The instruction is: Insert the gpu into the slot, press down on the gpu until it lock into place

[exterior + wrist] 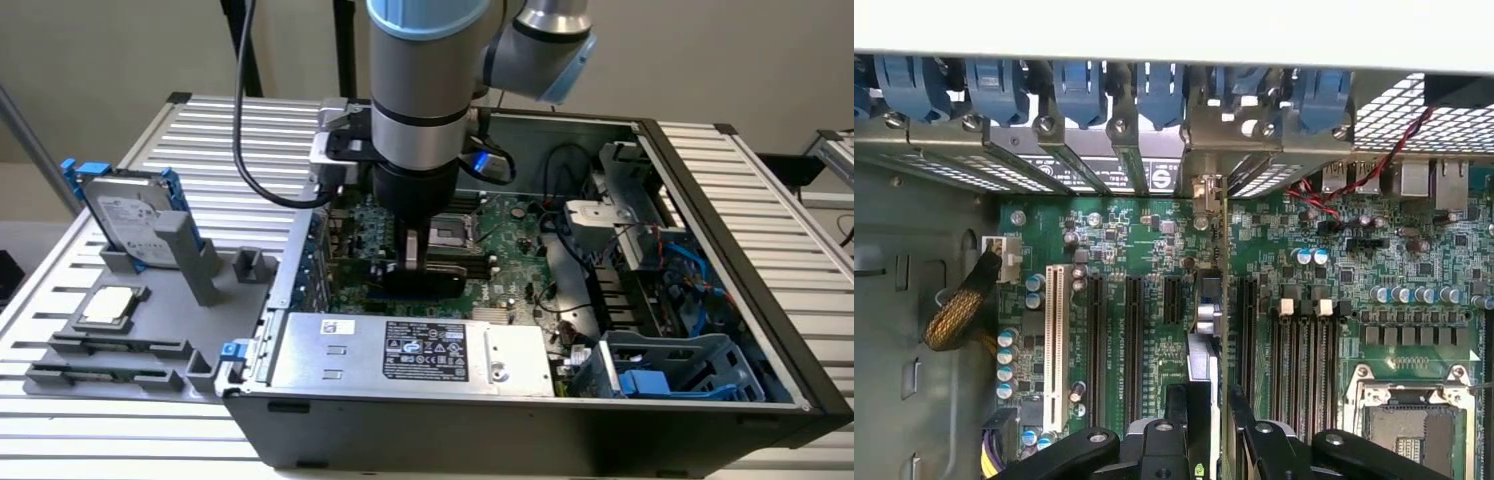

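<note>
A robot arm reaches down into an open computer case (pixel 747 330) that lies on its side on a ribbed metal table (pixel 200 130). The gripper (pixel 412 262) hangs low over the green motherboard (pixel 514 250), near the middle of the case.

In the wrist view, the gripper (pixel 1206 415) has its two black fingers (pixel 1176 405) closed on the gpu (pixel 1206 300). The card is seen edge-on, as a thin upright line running from the fingers toward the row of blue clips (pixel 1079 85) at the back wall of the case. Its silver end bracket (pixel 1204 190) sits close to that back wall, between two of the metal slot covers.

The card stands among the black expansion strips (pixel 1134 330) on the board, with a white strip (pixel 1056 345) further off to one side. The slot itself is hidden beneath the card, so its blue plastic cannot be made out.

By the look of it, the card is lined up over its slot and is at or very near the board, but the pictures do not show whether it is fully seated or locked. The press down appears still to be finished.

In the exterior view, a hard drive (pixel 127 215) with blue rails stands in a grey holder (pixel 134 330) on the exterior view's left, untouched. A silver power supply (pixel 414 355) lies along the near wall of the case.
</note>
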### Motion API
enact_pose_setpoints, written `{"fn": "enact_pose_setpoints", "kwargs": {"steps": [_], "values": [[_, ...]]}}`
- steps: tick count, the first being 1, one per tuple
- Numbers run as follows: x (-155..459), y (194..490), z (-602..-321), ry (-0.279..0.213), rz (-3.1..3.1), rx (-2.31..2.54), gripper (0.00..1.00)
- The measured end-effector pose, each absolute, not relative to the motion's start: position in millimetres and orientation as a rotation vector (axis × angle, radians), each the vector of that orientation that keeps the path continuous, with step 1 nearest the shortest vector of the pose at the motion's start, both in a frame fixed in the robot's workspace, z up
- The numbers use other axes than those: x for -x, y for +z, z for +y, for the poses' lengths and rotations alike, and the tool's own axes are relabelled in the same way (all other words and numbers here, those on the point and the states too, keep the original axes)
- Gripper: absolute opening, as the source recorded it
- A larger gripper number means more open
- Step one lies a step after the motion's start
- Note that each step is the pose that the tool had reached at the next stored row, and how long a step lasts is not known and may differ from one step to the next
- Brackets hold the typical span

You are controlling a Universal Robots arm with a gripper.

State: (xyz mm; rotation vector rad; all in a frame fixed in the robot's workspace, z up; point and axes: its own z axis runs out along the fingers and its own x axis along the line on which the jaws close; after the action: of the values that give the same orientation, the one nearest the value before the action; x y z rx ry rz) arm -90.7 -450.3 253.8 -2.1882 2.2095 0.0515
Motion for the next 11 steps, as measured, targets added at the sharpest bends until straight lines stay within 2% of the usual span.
{"fn": "enact_pose_setpoints", "kwargs": {"steps": [11], "values": [[90.5, 249.5, -450.3, 0.052, 2.206, 2.192, 0.26]]}}
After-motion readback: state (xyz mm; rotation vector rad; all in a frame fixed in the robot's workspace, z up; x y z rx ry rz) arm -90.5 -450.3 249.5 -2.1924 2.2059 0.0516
